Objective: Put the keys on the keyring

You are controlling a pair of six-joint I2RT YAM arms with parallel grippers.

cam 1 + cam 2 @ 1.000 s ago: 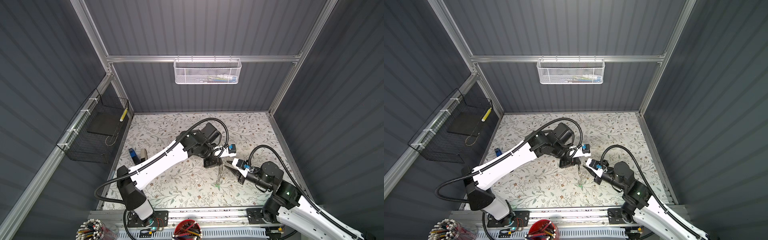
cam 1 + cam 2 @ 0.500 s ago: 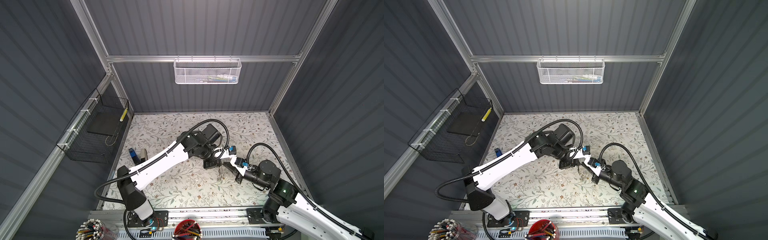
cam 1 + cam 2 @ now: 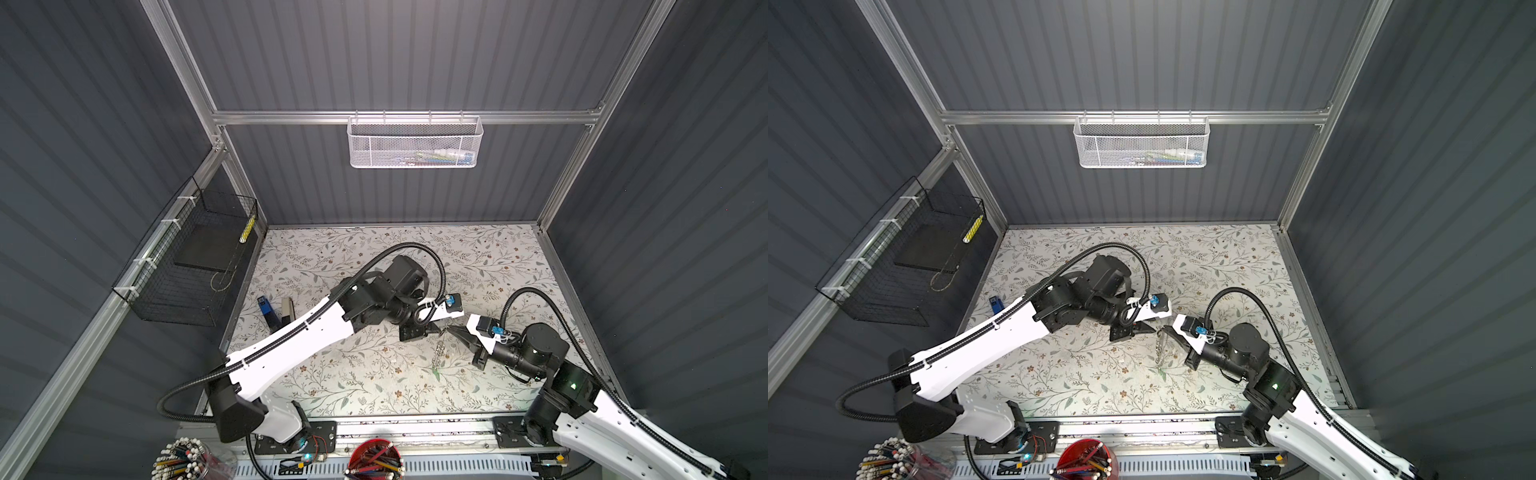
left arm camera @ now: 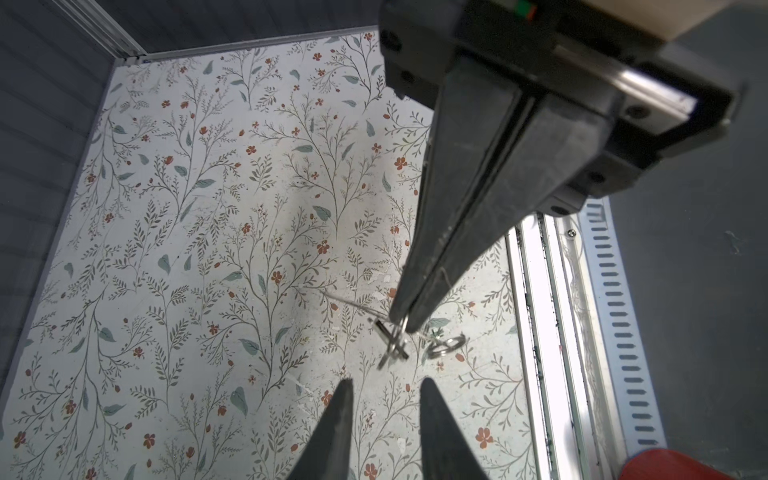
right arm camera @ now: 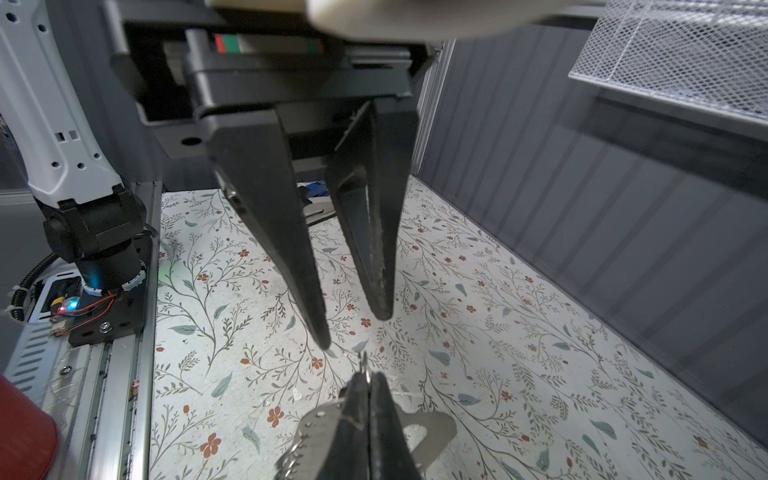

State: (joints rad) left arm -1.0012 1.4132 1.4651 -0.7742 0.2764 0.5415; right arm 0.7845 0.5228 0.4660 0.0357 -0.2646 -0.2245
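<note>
My right gripper is shut, and a thin wire ring pokes out of its tips. Right under its fingers lies or hangs a key, a flat grey piece with a row of small holes; I cannot tell which. In a top view a short string of metal pieces dangles from the right gripper over a green-lit spot on the mat. The keys show as small metal bits below its tip. My left gripper stands open and empty just in front of that tip.
A blue item and a grey bar lie at the mat's left edge. A black wire basket hangs on the left wall, a white mesh basket on the back wall. Pencil cups stand at the front.
My right gripper has closed on the wire ring. My left gripper, shut a moment ago, has opened and let go. The right arm drew in towards the left one, then back a little.
</note>
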